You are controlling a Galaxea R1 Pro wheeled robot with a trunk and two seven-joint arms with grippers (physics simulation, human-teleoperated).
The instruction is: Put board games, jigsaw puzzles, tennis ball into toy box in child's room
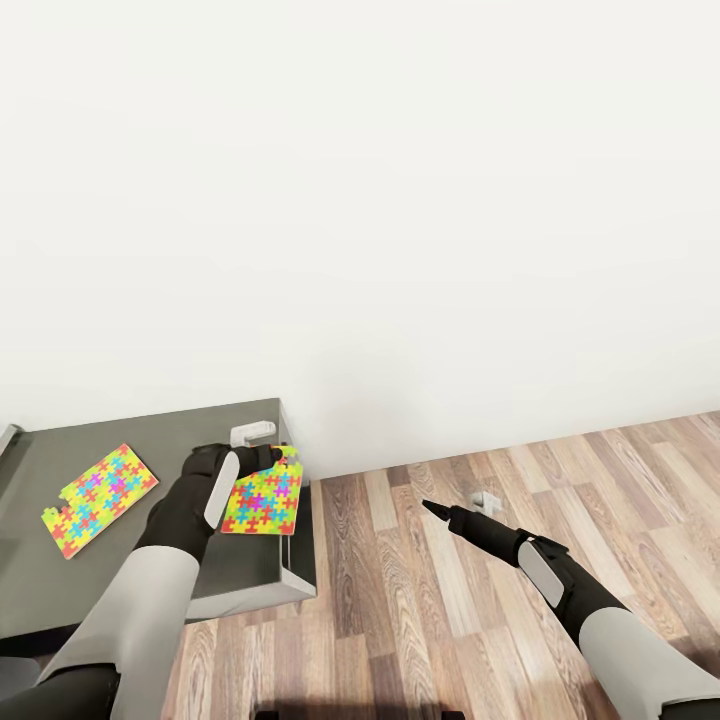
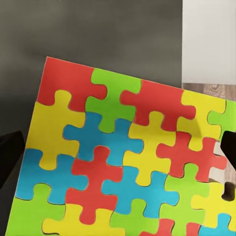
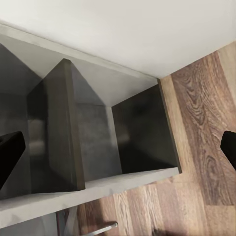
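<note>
Two bright multicoloured jigsaw puzzles lie flat on the dark grey table (image 1: 150,590). One jigsaw puzzle (image 1: 100,498) is at the left. The other jigsaw puzzle (image 1: 262,502) (image 2: 123,157) lies by the table's right edge and slightly overhangs it. My left gripper (image 1: 283,456) (image 2: 118,157) hovers open over that puzzle's far end, with its dark fingertips (image 2: 10,160) spread wide on either side. My right gripper (image 1: 430,508) (image 3: 118,147) is open above the wooden floor, right of the table. The board games, tennis ball and toy box are out of view.
A small white object (image 1: 252,432) sits on the table's far right corner and another white object (image 1: 487,497) lies on the floor by the wall. The table's open shelf compartments (image 3: 137,132) face my right gripper. A white wall stands behind.
</note>
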